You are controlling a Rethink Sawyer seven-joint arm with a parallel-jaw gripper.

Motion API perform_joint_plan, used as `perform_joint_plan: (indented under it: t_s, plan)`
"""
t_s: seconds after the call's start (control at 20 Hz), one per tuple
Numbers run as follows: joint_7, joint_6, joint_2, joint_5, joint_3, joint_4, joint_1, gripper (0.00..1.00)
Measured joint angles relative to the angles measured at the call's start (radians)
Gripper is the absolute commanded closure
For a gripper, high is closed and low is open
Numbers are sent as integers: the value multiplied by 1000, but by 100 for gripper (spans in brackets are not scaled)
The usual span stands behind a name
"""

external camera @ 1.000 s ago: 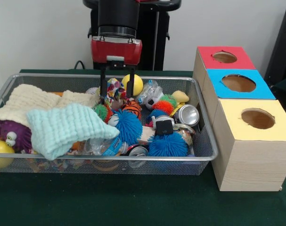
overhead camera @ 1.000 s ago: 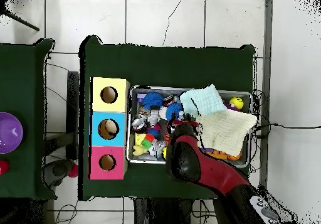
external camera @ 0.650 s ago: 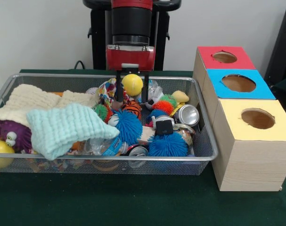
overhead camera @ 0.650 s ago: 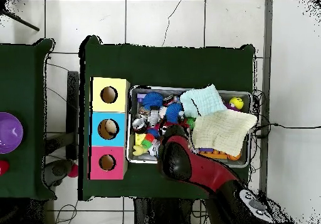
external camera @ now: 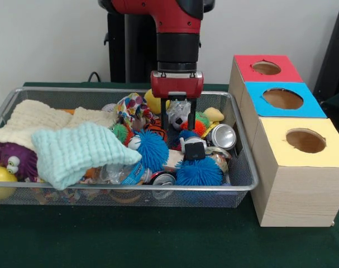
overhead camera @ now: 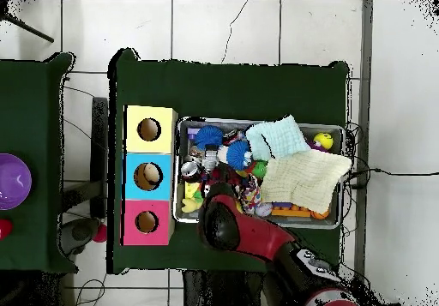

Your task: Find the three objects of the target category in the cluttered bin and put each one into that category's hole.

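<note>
My gripper (external camera: 178,127) hangs open inside the wire bin (external camera: 130,188), toward its back right. Its two black fingers (external camera: 163,120) straddle a crinkled clear wrapper and a small white-and-black toy (external camera: 179,116) without closing on them. Around it lie a yellow ball (external camera: 149,100), a multicoloured soft toy (external camera: 133,106), blue spiky balls (external camera: 152,149) (external camera: 199,172) and a silver can (external camera: 223,135). From overhead the red arm (overhead camera: 225,225) covers the gripper and the bin's lower left part. The three hole boxes stand beside the bin: red (external camera: 264,68), blue (external camera: 282,99), yellow (external camera: 306,140).
A mint towel (external camera: 74,151) and a cream towel (external camera: 35,117) cover the bin's left half. A purple plush (external camera: 15,159) and a yellow toy (external camera: 1,181) sit at the left end. Overhead, a second table holds a purple bowl (overhead camera: 10,181).
The gripper has travelled rightward along the back of the bin, from beside the multicoloured toy and yellow ball to over the clear wrapper. It stays open and holds nothing.
</note>
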Motion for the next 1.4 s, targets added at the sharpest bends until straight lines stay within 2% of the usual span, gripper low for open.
perform_joint_plan:
  t_s: [0.15, 0.25, 0.3, 0.45, 0.5, 0.7, 0.85, 1.2, 1.4]
  plan:
    - [0, 0, 27, 0, -51, -12, 38, 0]
    - [0, 0, 42, 0, -98, -21, 77, 0]
    - [0, 0, 53, 0, -144, -31, 118, 0]
    - [0, 0, 59, 0, -185, -43, 157, 0]
    - [0, 2, 61, 0, -221, -60, 191, 0]
    - [0, 5, 64, 0, -271, -88, 226, 0]
    - [0, 5, 75, 0, -301, -107, 235, 0]
    - [0, 4, 156, 0, -337, -161, 226, 0]
    - [0, -4, 182, 0, -337, -182, 212, 0]
